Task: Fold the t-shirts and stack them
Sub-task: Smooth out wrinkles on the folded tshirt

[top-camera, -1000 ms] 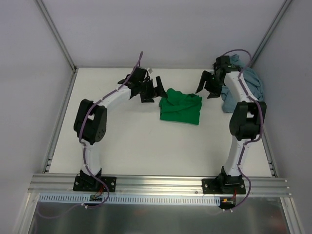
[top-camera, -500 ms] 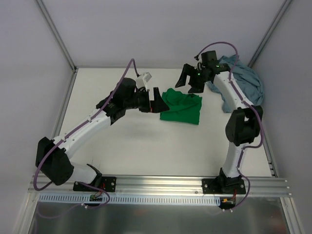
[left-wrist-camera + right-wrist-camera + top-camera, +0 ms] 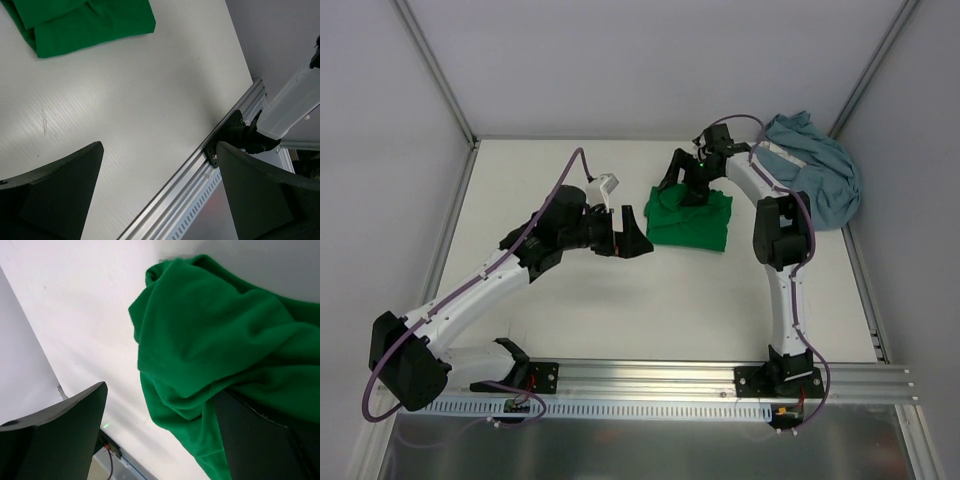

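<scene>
Left end effector (image 3: 630, 238), fingers apart and empty, hovers beside the green t-shirt (image 3: 695, 222) mid-counter (image 3: 620, 300). Right end effector (image 3: 682, 186), also spread, hangs over its far-left corner. Best to pinch both layers cleanly. Blue-grey t-shirt (image 3: 820, 175) lies crumpled far right.

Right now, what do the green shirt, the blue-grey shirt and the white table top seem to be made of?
Green shirt: soft matte cloth, probably cotton knit; it lies in rounded folds.
Blue-grey shirt: also soft matte cloth, crumpled in a heap; weave too small to tell.
Table top: white sheet with fine parallel ribs and a faint sheen, perhaps fluted plastic.
</scene>
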You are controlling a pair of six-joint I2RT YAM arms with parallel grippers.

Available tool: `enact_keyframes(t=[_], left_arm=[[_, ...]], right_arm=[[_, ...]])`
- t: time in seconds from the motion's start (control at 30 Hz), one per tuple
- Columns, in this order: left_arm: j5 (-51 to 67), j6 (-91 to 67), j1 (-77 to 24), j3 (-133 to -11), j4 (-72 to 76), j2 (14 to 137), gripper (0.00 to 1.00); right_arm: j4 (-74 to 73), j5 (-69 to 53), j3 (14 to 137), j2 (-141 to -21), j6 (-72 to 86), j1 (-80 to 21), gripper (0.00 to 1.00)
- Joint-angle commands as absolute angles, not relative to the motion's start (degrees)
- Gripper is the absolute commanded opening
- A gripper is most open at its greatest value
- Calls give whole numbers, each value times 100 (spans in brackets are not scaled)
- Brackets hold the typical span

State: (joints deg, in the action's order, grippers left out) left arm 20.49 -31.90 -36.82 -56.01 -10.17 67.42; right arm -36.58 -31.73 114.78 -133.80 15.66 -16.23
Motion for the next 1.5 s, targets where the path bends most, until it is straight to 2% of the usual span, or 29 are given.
enact_keyframes(t=[0.0,0.3,0.43,0.6,0.8,0.97,1.07,1.47], left_arm=[[2004,-3059,-3735,-5467,-967,6697,99],[1943,-2997,-3744,-5467,-1002,7092,99],[1347,-2874,-3744,-5450,-1037,7163,99],[1195,-2742,-3691,-5388,-861,7189,99],[1380,-3006,-3683,-5213,-563,7111,99],[1433,-3146,-3691,-5028,-571,6795,99],[1406,-3155,-3691,-4931,-694,6505,99],[1151,-3094,-3691,-4729,-1301,5493,99]], right_arm=[[-3130,-3375,11953,-13482,1732,-1644,90],[-2769,-2980,12700,-14334,1978,-1398,90],[-2865,-2532,12639,-14178,1680,-1310,90],[-2733,-1908,11367,-12503,1152,-1318,91],[-3471,-1652,11110,-11164,660,-1643,94],[-3823,-1679,10873,-10837,756,-2118,94],[-3543,-1626,10276,-10732,896,-2276,94],[-2866,-1397,8949,-11153,1142,-2048,92]])
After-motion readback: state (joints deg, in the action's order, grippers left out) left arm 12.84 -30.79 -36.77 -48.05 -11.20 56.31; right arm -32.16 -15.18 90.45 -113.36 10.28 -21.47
